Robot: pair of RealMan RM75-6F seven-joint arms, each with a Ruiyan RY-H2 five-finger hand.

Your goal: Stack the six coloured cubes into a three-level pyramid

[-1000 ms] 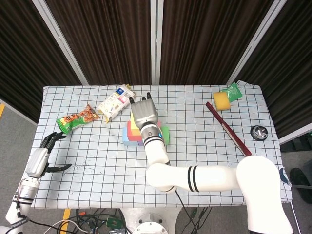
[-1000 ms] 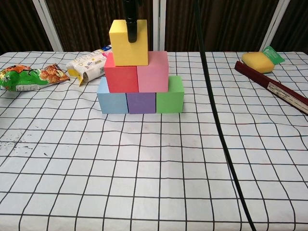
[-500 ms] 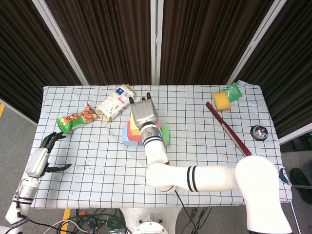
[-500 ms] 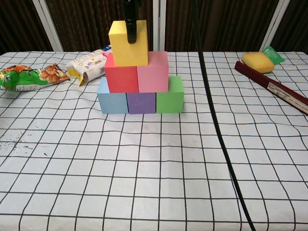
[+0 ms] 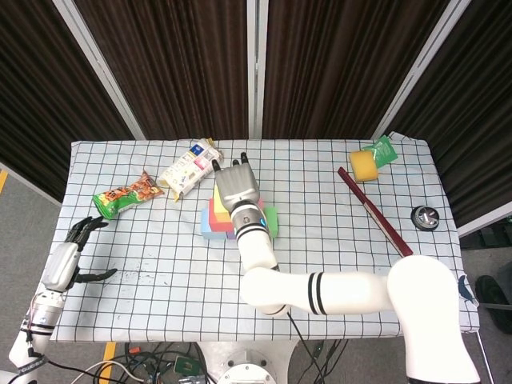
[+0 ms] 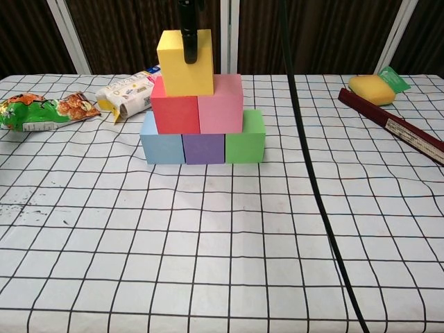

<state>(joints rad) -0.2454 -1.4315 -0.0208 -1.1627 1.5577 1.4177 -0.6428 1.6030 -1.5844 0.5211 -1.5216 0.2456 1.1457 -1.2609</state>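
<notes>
While right hand (image 5: pixel 234 186) grips matte yellow cube (image 6: pixel 185 62), square foam blocks beneath, left hand (image 5: pixel 74 250) spread empty.

bottom row: we see a blue cube (image 6: pixel 161 147), a purple cube (image 6: pixel 203 148) and a green cube (image 6: pixel 245 138) side by side, touching, flat on the checked cloth.
middle row: a red cube (image 6: pixel 175 112) and a pink cube (image 6: pixel 220 106) sit touching on the bottom three.
top: a yellow cube (image 6: pixel 184 64) stands upright, mostly over the red one, set a little left of the pyramid's centre.
</notes>
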